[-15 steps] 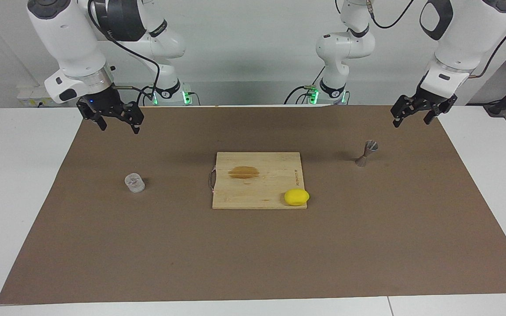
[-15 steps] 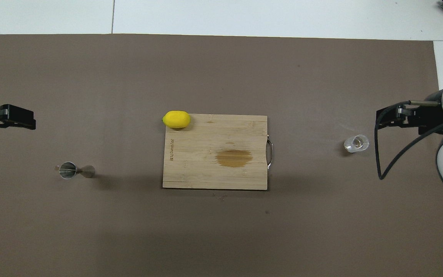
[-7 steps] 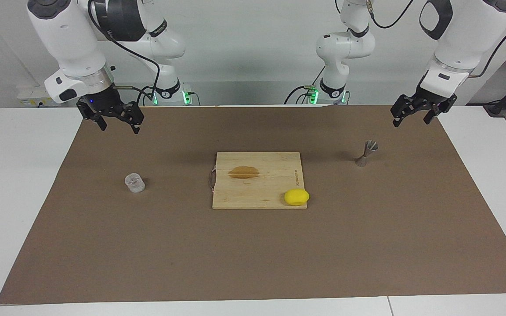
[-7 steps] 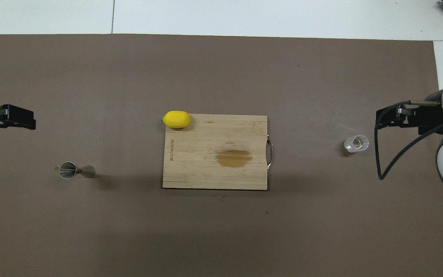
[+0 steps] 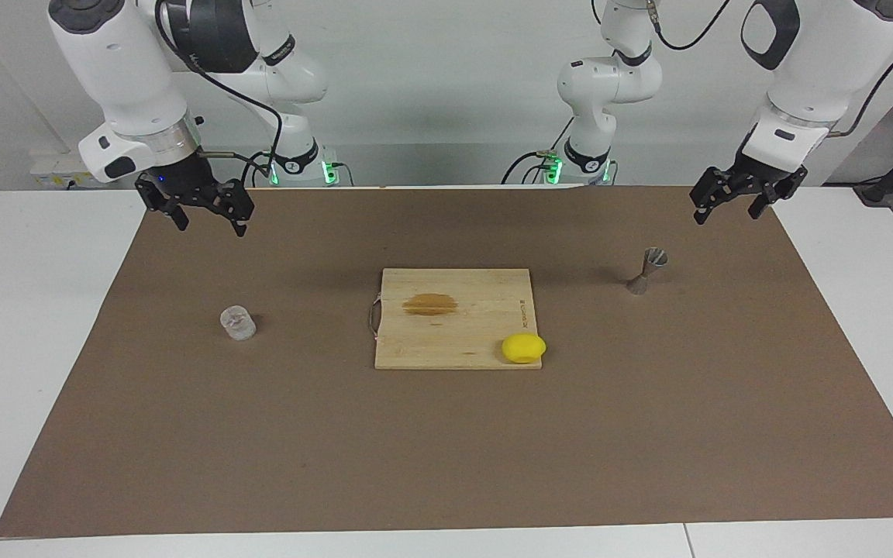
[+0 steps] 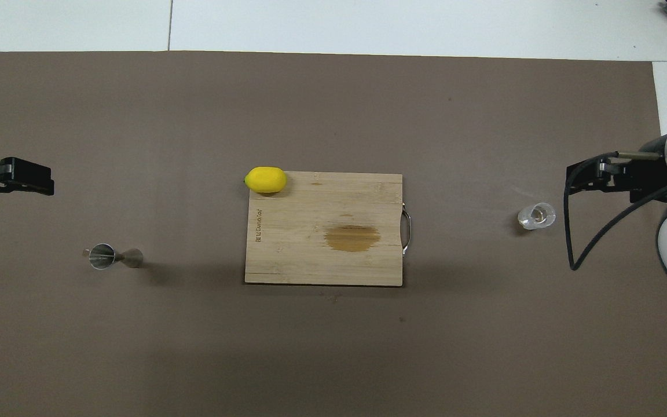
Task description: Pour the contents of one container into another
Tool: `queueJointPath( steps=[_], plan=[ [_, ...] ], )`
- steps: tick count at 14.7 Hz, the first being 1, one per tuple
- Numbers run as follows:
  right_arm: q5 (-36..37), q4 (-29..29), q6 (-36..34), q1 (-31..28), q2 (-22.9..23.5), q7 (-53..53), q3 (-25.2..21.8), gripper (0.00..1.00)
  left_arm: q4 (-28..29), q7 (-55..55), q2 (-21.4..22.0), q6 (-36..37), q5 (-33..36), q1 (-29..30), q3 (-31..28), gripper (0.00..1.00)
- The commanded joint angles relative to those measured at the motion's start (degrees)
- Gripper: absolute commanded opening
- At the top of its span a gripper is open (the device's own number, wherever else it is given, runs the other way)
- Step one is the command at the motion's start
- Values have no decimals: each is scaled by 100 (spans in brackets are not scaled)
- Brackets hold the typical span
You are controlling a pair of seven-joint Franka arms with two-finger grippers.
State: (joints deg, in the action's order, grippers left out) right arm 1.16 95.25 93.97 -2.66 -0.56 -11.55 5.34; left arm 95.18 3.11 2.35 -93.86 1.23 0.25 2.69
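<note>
The clear glass cup [image 5: 238,323] [image 6: 537,216] stands upright on the brown mat toward the right arm's end of the table. The metal hourglass jigger [image 5: 646,270] [image 6: 114,256] stands upright toward the left arm's end. My right gripper [image 5: 210,225] [image 6: 591,176] hangs open and holds nothing, raised over the mat beside the cup. My left gripper [image 5: 727,215] [image 6: 26,176] is also open and holds nothing, up in the air over the mat's edge near the jigger. Neither gripper touches anything.
A wooden cutting board [image 5: 454,333] [image 6: 322,260] with a dark stain and a metal handle lies in the middle of the mat. A yellow lemon [image 5: 524,348] [image 6: 266,179] sits on its corner farther from the robots, toward the left arm's end.
</note>
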Motion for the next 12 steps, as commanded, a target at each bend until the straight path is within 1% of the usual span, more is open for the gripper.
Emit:
queueJointPath(
  steps=[1, 12],
  plan=[
    [-160, 2, -80, -86, -50, 161, 20, 100, 167, -21, 142, -63, -36, -78, -58, 100],
    [-160, 2, -80, -86, -50, 161, 20, 100, 115, 32, 169, -71, 17, -86, -32, 100]
  ],
)
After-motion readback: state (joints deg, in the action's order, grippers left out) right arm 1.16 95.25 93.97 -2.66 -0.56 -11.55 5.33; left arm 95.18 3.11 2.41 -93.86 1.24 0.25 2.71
